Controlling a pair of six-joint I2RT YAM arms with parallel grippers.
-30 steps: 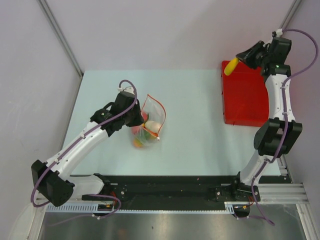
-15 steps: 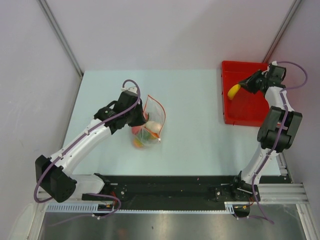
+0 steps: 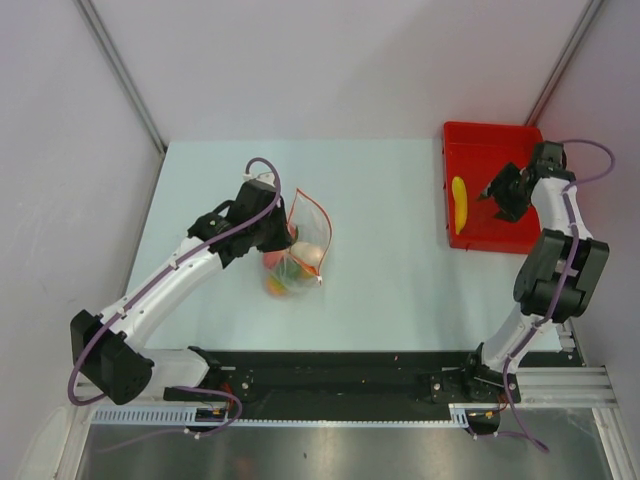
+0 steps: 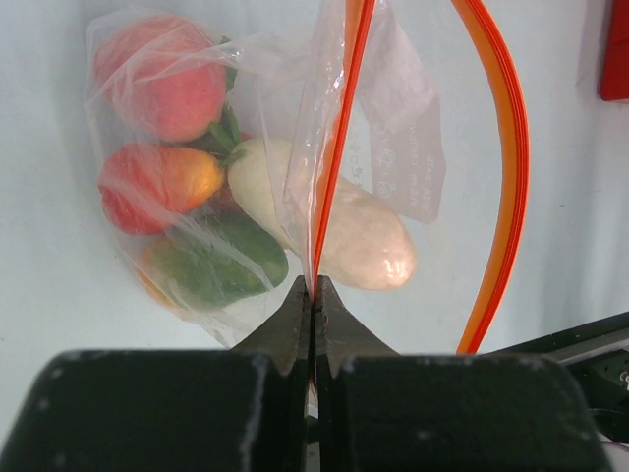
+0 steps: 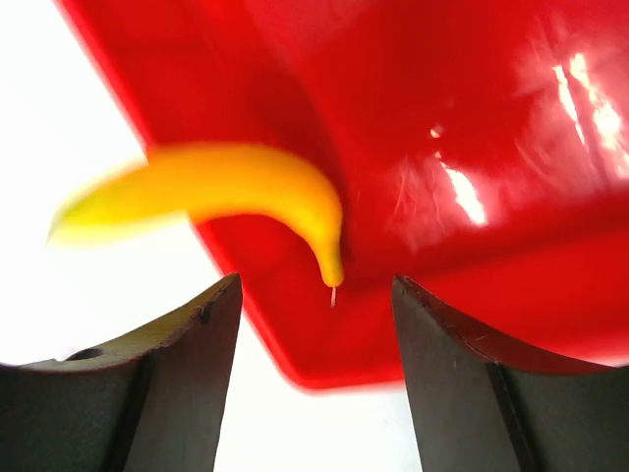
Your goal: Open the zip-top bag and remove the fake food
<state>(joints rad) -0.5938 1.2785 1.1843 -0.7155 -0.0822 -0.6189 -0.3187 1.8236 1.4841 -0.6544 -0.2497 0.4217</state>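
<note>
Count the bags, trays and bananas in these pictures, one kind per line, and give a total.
bag: 1
tray: 1
banana: 1
total: 3

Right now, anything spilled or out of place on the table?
Nothing stands out. The banana lies in the red tray along the wall nearest the bag, right gripper open above it. The bag sits on the table, mouth open, left gripper shut on one lip, other food inside. No spill.
</note>
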